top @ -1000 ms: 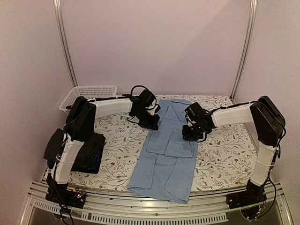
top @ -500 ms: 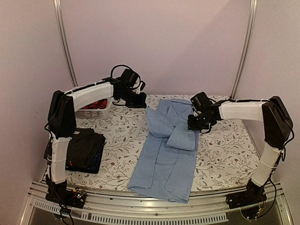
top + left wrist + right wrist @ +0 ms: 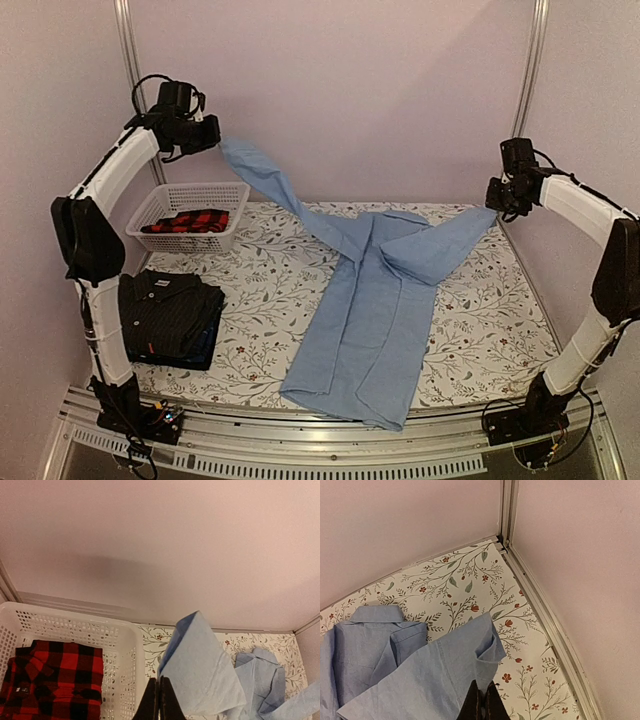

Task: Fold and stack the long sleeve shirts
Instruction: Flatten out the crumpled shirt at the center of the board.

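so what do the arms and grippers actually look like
The left arm and right arm match: white tubular links between bulky black joint housings, black bases on a slotted metal rail. A black cable loops by the left wrist. The left gripper and right gripper are black, with slim dark fingers.

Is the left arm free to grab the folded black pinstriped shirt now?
Probably not: the left gripper is shut on the raised sleeve of the light blue cloth shirt. Nothing covers the folded black pinstriped shirt.
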Action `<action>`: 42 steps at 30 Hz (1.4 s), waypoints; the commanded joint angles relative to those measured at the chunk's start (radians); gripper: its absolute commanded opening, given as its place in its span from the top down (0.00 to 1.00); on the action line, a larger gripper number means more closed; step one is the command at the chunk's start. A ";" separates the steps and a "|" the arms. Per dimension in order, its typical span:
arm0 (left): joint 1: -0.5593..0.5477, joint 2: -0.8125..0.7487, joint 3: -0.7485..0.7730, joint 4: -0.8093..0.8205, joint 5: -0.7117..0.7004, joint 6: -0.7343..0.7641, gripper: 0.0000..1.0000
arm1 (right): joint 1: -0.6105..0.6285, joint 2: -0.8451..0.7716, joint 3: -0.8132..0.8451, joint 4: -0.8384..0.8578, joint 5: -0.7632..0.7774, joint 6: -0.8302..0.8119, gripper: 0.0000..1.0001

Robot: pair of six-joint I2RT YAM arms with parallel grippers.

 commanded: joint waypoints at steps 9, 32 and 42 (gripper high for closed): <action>0.141 -0.060 0.079 -0.055 -0.001 0.006 1.00 | -0.111 -0.072 0.158 -0.118 0.145 -0.078 1.00; 0.139 -0.049 0.140 -0.007 0.149 0.018 1.00 | -0.222 -0.078 0.407 -0.132 0.100 -0.144 0.99; -0.063 -0.044 -0.040 0.047 0.174 0.044 1.00 | -0.223 -0.088 0.490 -0.167 0.183 -0.189 0.97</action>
